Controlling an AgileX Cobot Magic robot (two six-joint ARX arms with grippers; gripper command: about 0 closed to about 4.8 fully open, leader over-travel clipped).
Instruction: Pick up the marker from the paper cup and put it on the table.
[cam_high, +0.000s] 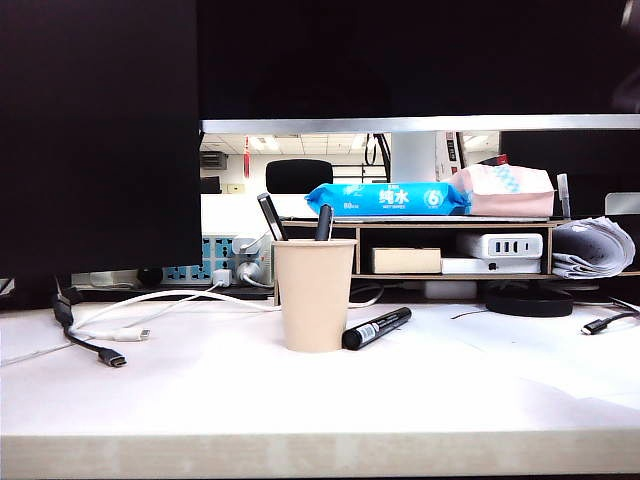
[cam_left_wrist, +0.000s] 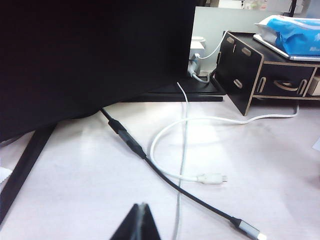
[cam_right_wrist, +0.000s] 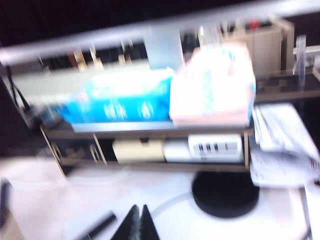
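Already the marker (cam_high: 377, 328) is seen lying on the table (cam_high: 200, 400), its near end just beside the foot of the cup (cam_high: 314, 295), so the placing is judged done and only a clean withdrawal remains. Two other pens are left standing in the cup. The right gripper (cam_right_wrist: 139, 222) is shown in its blurred wrist view with its fingers pressed together and nothing between them, well above the table and to the right of what seems to be the marker (cam_right_wrist: 99, 225); the blur prevents certainty. The left gripper (cam_left_wrist: 141, 220) is likewise seen pressed together and empty, well apart over the cables (cam_left_wrist: 165, 175) on the left side of the table. Only the right gripper is visible in the exterior view. For the retreat to be done well, the right gripper should be lifted straight up before being drawn back, so that the marker is not nudged and set rolling, and the cup is not clipped and tipped.
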